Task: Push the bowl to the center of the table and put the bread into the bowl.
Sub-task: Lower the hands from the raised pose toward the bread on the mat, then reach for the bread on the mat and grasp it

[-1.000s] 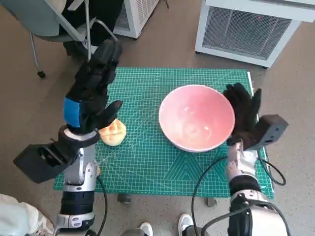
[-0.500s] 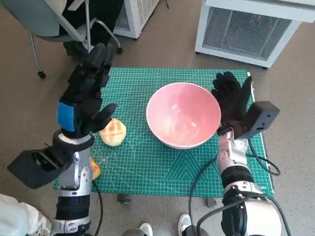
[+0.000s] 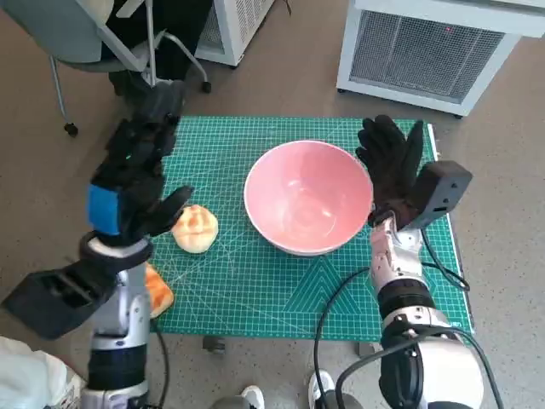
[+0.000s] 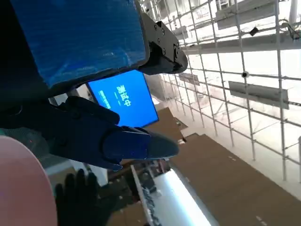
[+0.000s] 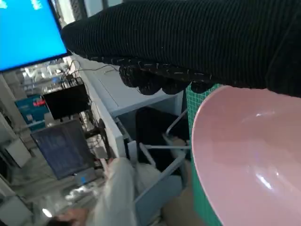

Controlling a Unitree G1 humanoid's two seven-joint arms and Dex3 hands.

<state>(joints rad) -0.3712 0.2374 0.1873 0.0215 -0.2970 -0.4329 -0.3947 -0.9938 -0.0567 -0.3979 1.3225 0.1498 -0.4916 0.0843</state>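
A pink bowl (image 3: 308,197) stands upright and empty near the middle of the green cutting mat (image 3: 255,281); its rim also shows in the right wrist view (image 5: 244,155). My right hand (image 3: 389,166), gloved and flat with fingers spread, presses against the bowl's right side. A round bread roll (image 3: 195,228) lies on the mat left of the bowl. My left hand (image 3: 129,179) hovers raised above the mat's left edge, fingers apart and empty, just left of the roll. In the left wrist view that hand (image 4: 89,70) faces the room, with the bowl's edge (image 4: 23,183) in the corner.
An orange object (image 3: 156,290) lies at the mat's front left corner beside my left forearm. A chair (image 3: 111,38) stands behind the table on the left, white cabinets (image 3: 426,51) behind on the right. A person's sleeve (image 5: 117,197) shows in the right wrist view.
My right hand has pushed the bowl leftward toward the mat's middle. The left hand has drifted left and slightly away from the roll, which has stayed put.
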